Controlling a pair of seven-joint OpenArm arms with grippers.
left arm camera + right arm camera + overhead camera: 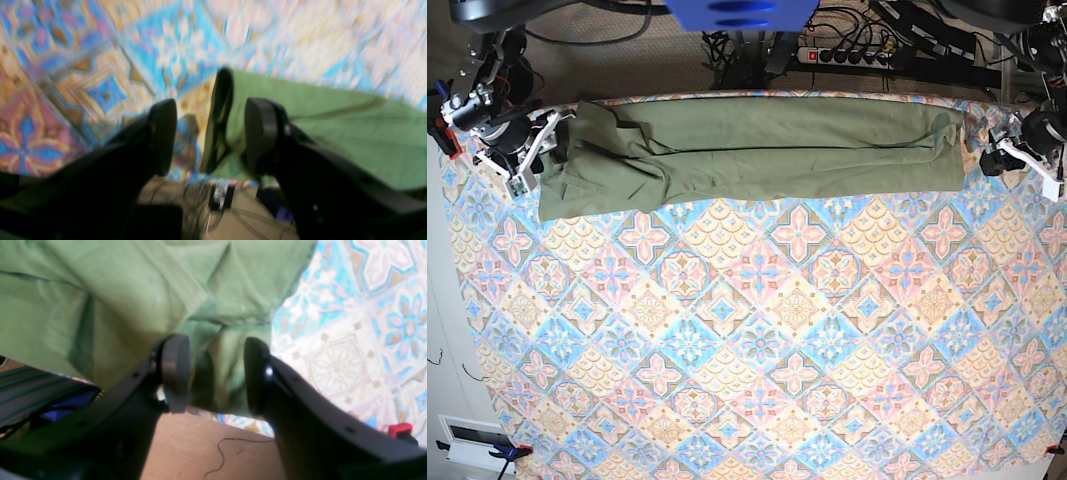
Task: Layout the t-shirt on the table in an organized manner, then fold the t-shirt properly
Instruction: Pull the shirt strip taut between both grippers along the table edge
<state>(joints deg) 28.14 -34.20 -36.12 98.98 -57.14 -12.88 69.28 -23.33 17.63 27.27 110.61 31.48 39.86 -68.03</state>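
Left claw (203, 136) wide, unladen | right claw (217, 373) wide, unladen | t-shirt (757, 150) along table (757, 340) far edge

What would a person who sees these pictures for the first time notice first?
The olive-green t-shirt stands out first, stretched as a long band along the table's far edge in the base view. Next come the bright diamond tiles, then the right gripper and left gripper, open at the t-shirt's two ends.

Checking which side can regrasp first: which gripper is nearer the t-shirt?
Right gripper: its open fingers straddle the t-shirt end. Left gripper sits just off the opposite end, open.
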